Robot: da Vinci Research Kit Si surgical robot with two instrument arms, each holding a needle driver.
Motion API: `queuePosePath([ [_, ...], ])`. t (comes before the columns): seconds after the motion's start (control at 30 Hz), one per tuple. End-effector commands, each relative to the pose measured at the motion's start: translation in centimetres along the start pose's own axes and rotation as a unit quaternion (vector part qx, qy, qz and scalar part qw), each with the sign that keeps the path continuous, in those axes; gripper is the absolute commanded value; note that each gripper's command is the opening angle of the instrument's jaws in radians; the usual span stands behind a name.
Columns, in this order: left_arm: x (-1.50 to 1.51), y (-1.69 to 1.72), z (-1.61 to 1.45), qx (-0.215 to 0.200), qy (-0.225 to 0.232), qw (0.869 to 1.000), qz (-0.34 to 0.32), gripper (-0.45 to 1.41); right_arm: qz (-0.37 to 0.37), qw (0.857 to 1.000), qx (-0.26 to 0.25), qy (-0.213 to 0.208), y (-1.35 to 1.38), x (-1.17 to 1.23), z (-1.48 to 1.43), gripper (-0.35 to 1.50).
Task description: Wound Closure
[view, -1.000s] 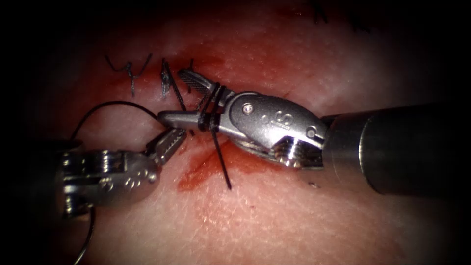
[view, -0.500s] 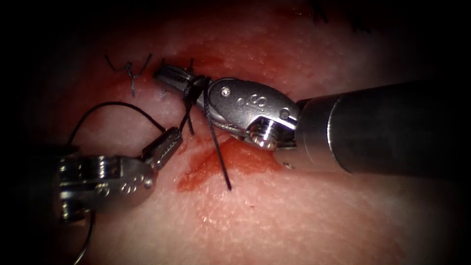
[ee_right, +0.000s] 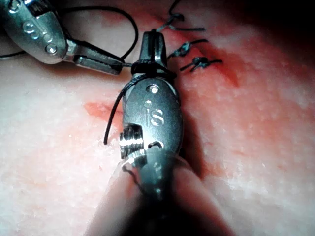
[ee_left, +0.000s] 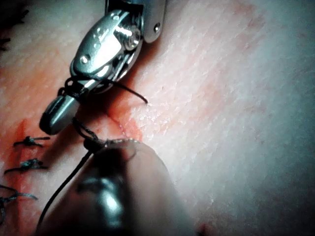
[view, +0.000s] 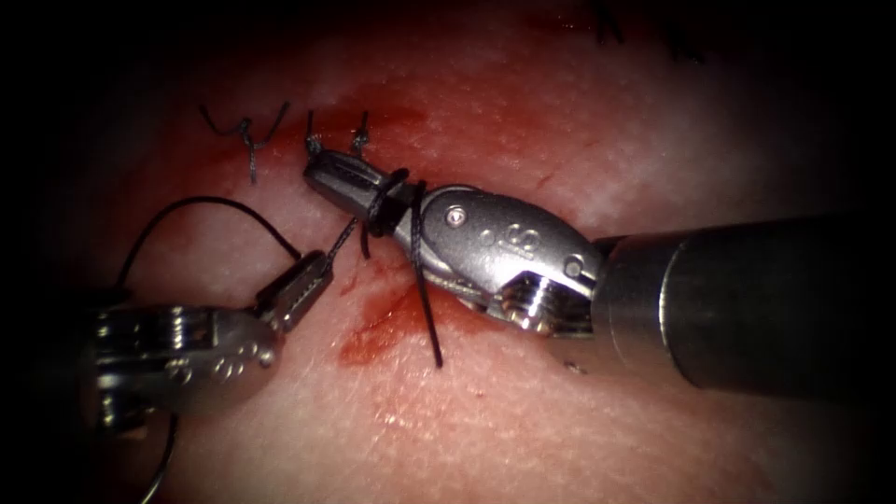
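The thread (view: 397,201) is wound in loops around the closed right claw (view: 322,173), which lies on the cut just below two tied stitches (view: 334,145); nothing can be seen gripped between its jaws. A free tail (view: 427,313) hangs down over the red fluid (view: 378,327) on the tissue (view: 560,429). Left of the cut, the left claw (view: 317,269) is clamped shut on the thread, whose far strand arcs away leftward. No needle can be made out.

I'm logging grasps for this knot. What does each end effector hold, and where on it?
Left end effector: shut on the thread, on the strand running up to the loops. Right end effector: shut, thread looped around it; whether it grips anything cannot be told.
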Motion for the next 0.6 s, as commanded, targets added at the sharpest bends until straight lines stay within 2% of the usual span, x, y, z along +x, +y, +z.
queuePosePath([
  [0.03,0.00,0.06,0.05,-0.003,0.002,1.000,0.000,-0.45,-0.005,1.000,-0.003,-0.001,-0.12,-0.08,-0.07,-0.35],
  [0.2,-0.05,0.02,0.04,-0.005,-0.001,1.000,0.001,-0.45,-0.011,1.000,-0.022,-0.006,-0.19,-0.12,-0.34,-0.35],
  [0.3,-0.06,0.00,0.04,-0.008,-0.003,1.000,0.001,-0.45,-0.018,0.999,-0.029,-0.022,-0.23,-0.17,-0.46,-0.35],
  [0.47,-0.05,-0.16,0.06,-0.014,-0.006,1.000,-0.002,-0.45,-0.029,0.999,-0.004,-0.018,-0.27,-0.27,-0.61,-0.35],
  [0.6,-0.02,-0.48,0.06,-0.022,-0.015,1.000,-0.009,-0.45,-0.066,0.998,0.015,-0.010,-0.28,-0.38,-0.69,-0.35],
])
